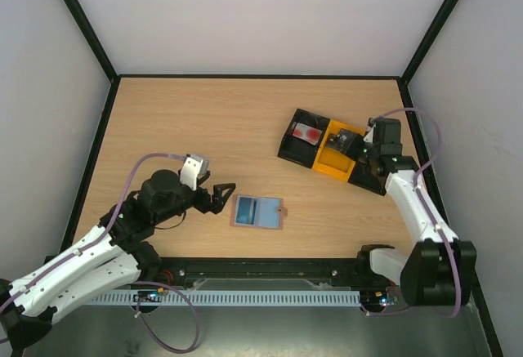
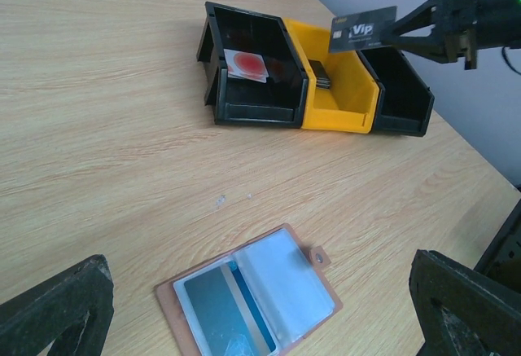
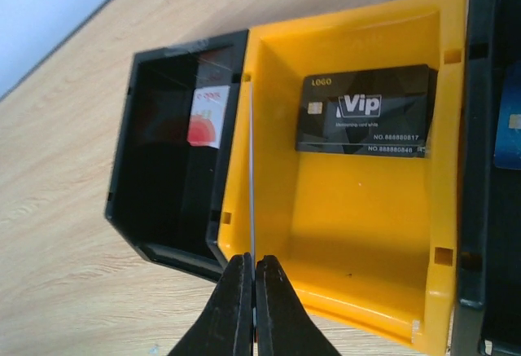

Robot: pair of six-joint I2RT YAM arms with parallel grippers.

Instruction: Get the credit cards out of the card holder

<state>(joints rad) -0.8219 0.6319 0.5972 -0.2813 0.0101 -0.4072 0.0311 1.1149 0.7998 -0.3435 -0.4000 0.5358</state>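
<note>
Right wrist view: the right claw (image 3: 251,291) is pinched shut on a card (image 3: 252,160) that shows only edge-on, a thin pale line rising from the tips, its face hidden. Just ahead and right of the tips, in the yellow middle bin of the tray (image 3: 350,234), lie black cards (image 3: 364,112) reading "LOGO" and "Vip". Two number lines beginning "NO.88888" peek out, one under the other, only the lower one's last digit hard to make out. Left of the claw, the black bin holds a white card (image 3: 205,116) with red patches, its print too blurred to read. Far right, a blue card (image 3: 509,120) is cut off by the frame.

The left wrist view gives the face of the card in the right claw: black, with "Vip" in white, raised above the yellow bin. The left claw (image 1: 224,197) is spread wide and holds nothing; in its own view only its two dark fingers (image 2: 57,311) show, cut off at the bottom corners. The holder (image 2: 281,283) lies open and flat on the table (image 2: 122,128), just ahead of that claw and between its fingers, touching neither; its near corner runs out of frame. A teal card (image 2: 216,311) sits in its left pocket. Whether the clear right pocket holds anything I cannot tell.
</note>
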